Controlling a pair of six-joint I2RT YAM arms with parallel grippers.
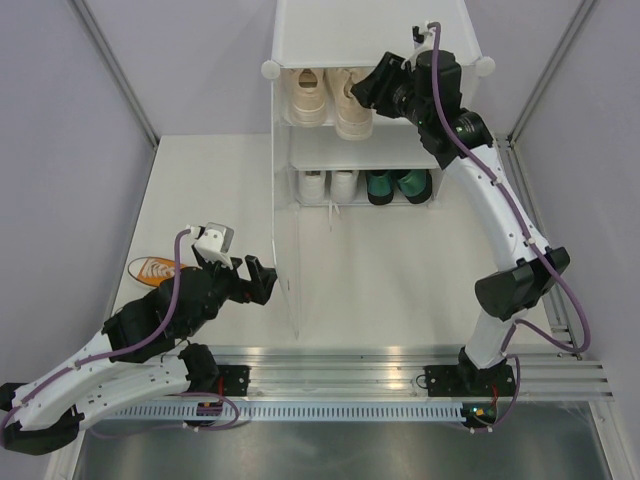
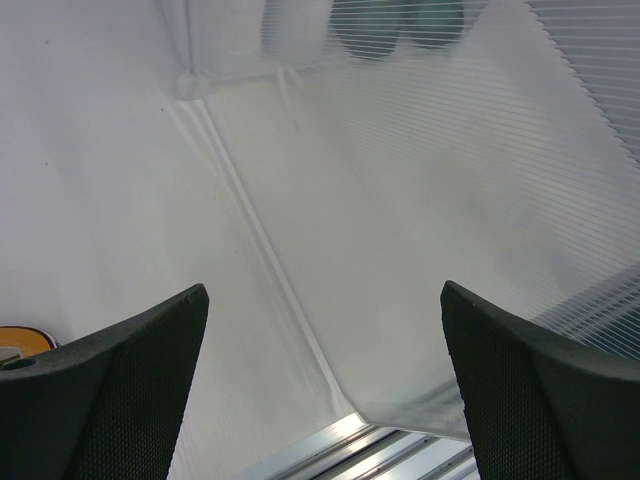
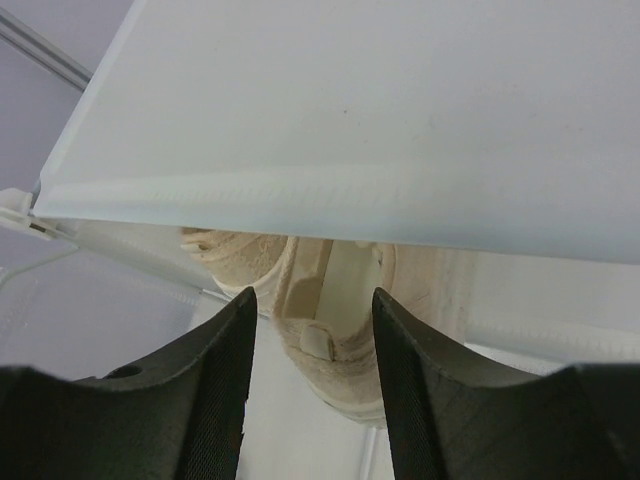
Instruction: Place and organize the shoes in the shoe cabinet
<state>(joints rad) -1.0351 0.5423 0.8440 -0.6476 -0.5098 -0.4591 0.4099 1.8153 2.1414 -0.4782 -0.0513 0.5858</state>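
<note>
Sneakers in cream [image 1: 352, 105] are resting side by side on the upper open tier of the shoe cabinet [image 1: 370, 30], which is standing at the far middle of the table [image 1: 200, 180]. On the tier below, white sneakers [image 1: 328, 185] are sitting on the left and dark green shoes [image 1: 397, 185] on the right. One orange sneaker [image 1: 150, 268] is lying on the table well to the left of the cabinet, partly hidden behind the left arm.

The right gripper [image 1: 368, 90] is reaching into the upper tier from the right, just beside the right-hand cream shoe. Seen from its wrist, its fingers [image 3: 215, 400] are standing partly apart. The heel of a cream sneaker [image 3: 330, 370] is showing in the gap beneath a white shelf panel. I am not managing to tell whether the pads are pressing on that shoe or standing clear of it.

The left gripper [image 1: 258, 282] is hovering high over the table, just left of the cabinet's translucent side panel [image 2: 450, 200]. Its fingers [image 2: 120, 400] are spread wide and are holding nothing. From its wrist, the orange sneaker's edge is peeking in at the left border.
</note>
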